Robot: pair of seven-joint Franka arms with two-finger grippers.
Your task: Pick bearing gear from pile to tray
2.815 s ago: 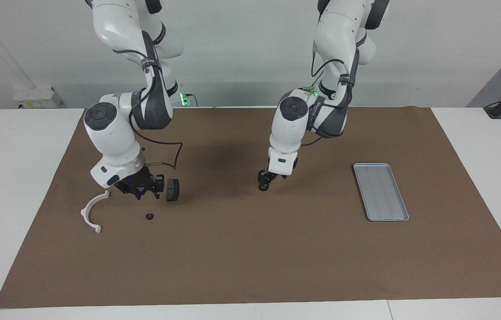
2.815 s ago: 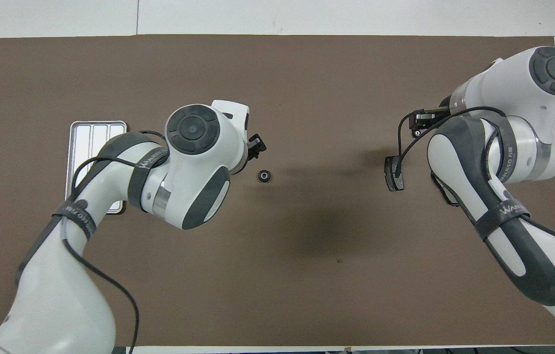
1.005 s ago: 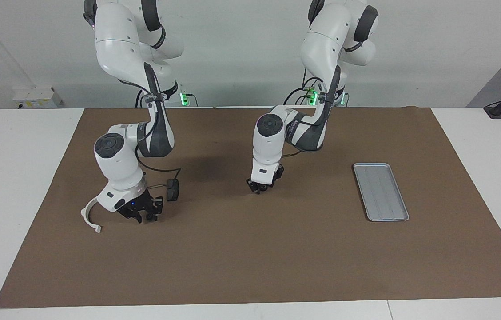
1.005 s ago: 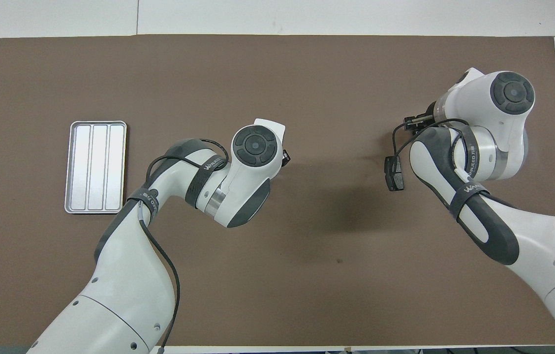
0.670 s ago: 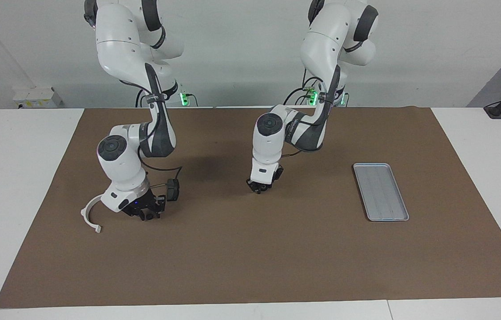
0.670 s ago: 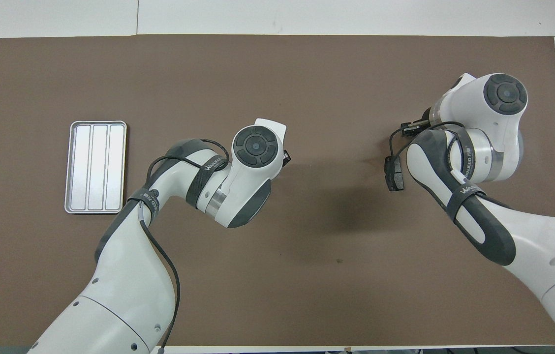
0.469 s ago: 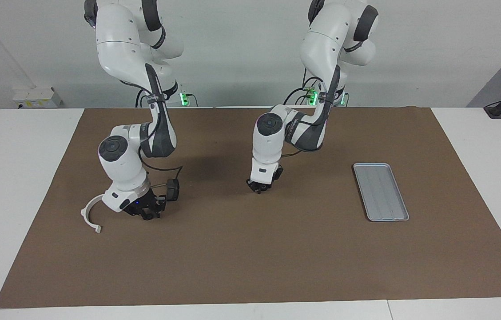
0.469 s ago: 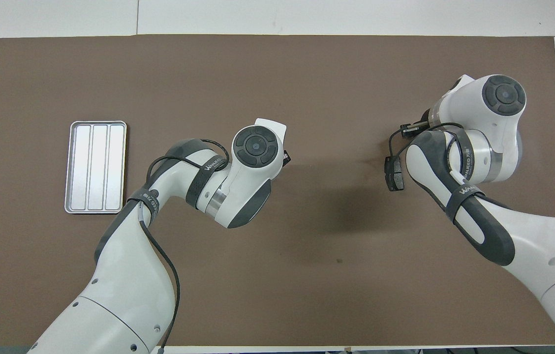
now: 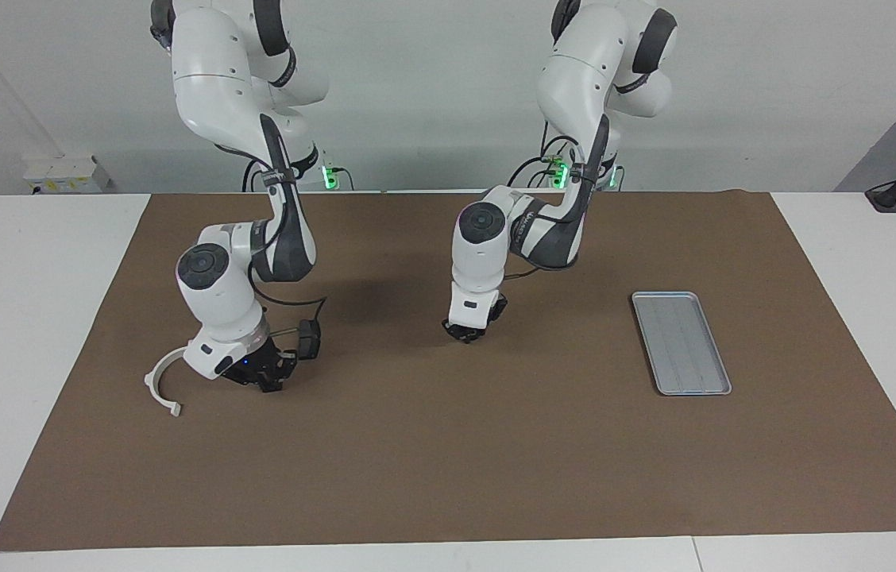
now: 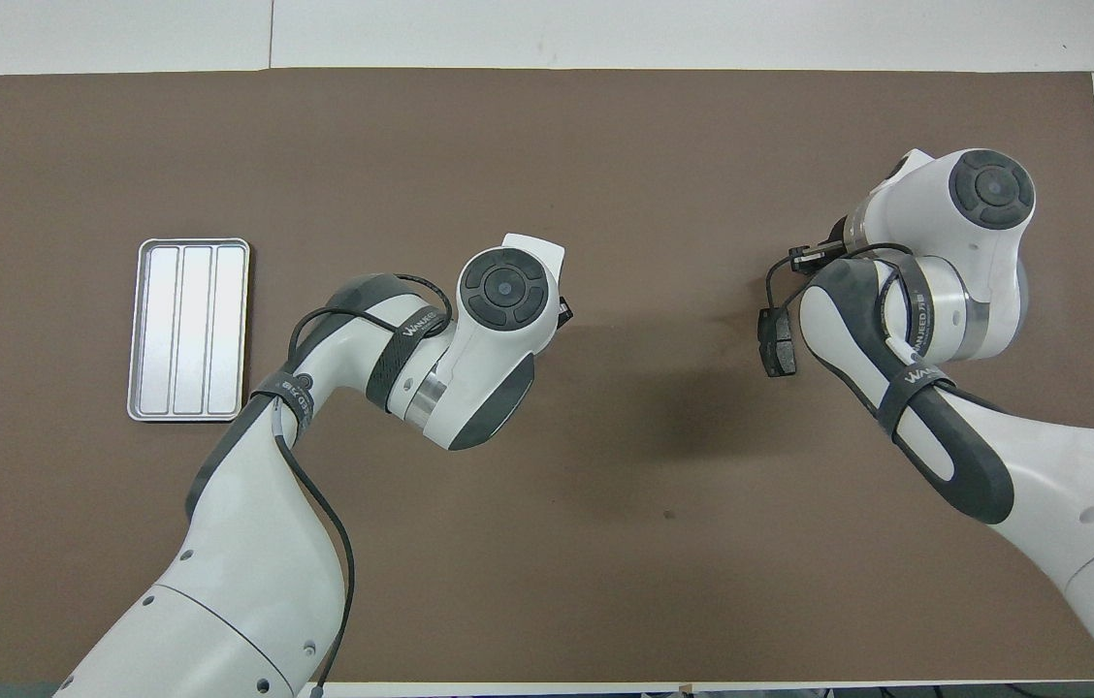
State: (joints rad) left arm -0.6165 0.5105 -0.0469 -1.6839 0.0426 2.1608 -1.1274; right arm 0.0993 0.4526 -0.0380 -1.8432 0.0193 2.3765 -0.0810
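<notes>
Right gripper closed down on mat beside bracket, presumably pinching gear; left gripper grip unclear; tray well apart.

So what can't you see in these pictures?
- Overhead view: the white bracket is hidden under the right arm.
- Overhead view: the left pincer is mostly covered by its own wrist.
- Facing view: whatever is under the right pincer is covered by it.

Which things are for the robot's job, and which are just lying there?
For the job:
- tray, with nothing in it
- right hand, low between the bracket and the brake pad
- left hand, low over mid-mat

Just lying about:
- white half-ring bracket
- dark brake pad
- brown mat
</notes>
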